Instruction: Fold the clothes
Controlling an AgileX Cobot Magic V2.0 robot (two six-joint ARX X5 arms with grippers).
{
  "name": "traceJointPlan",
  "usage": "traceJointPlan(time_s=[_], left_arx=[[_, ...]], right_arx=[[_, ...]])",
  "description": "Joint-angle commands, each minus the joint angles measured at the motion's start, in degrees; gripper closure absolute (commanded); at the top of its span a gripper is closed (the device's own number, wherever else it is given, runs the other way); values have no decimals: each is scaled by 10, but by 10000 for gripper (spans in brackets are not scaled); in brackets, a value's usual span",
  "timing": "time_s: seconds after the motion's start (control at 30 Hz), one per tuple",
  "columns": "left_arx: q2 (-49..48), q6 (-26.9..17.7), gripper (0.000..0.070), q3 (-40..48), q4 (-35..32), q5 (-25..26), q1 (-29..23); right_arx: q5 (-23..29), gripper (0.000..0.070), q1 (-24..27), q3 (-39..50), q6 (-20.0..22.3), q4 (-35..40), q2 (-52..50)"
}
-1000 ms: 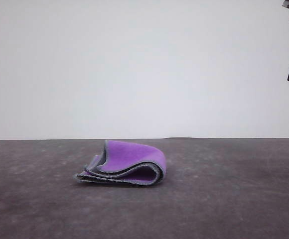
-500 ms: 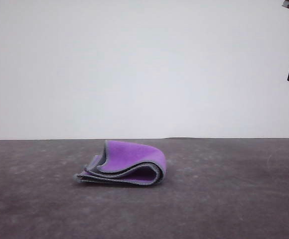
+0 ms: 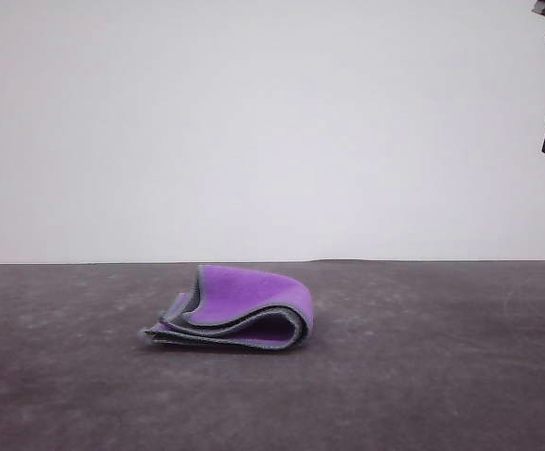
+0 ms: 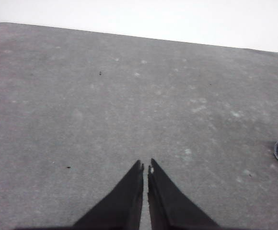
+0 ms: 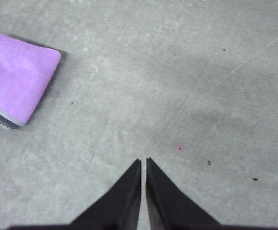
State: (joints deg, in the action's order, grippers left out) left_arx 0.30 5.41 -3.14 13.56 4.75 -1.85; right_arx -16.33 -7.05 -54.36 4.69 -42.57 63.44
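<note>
Jaws: both pairs pressed together, empty. We log left gripper [image 4: 145, 165], right gripper [image 5: 143, 160] off cloth [image 3: 240, 310]; cloth folded mid-table [image 3: 442, 376], right's 10 o'clock. We judge fold done, hence grippers clear.

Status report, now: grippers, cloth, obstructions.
Left gripper shut, empty, over bare table. Right gripper shut, empty, clear of cloth. Cloth lies folded, purple face out. Nothing in the way.

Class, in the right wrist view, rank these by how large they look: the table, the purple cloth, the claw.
1. Table, largest by far.
2. Right claw. It sits nearest the camera, so it looks bigger than it is.
3. Purple cloth, partly cut off at the edge.
</note>
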Motion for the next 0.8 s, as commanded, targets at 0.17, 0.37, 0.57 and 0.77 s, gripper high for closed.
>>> traceJointPlan(time_s=[0.17, 0.37, 0.57, 0.77], left_arx=[[-1, 2, 700, 12, 3, -1, 0], [-1, 2, 700, 12, 3, -1, 0], [-1, 2, 700, 12, 3, -1, 0], [-1, 2, 700, 12, 3, -1, 0]], right_arx=[[3, 689, 0, -3, 25, 16, 2], [2, 689, 15, 95, 69, 152, -129], [1, 689, 47, 280, 43, 321, -356], [-1, 689, 73, 415, 37, 331, -520]])
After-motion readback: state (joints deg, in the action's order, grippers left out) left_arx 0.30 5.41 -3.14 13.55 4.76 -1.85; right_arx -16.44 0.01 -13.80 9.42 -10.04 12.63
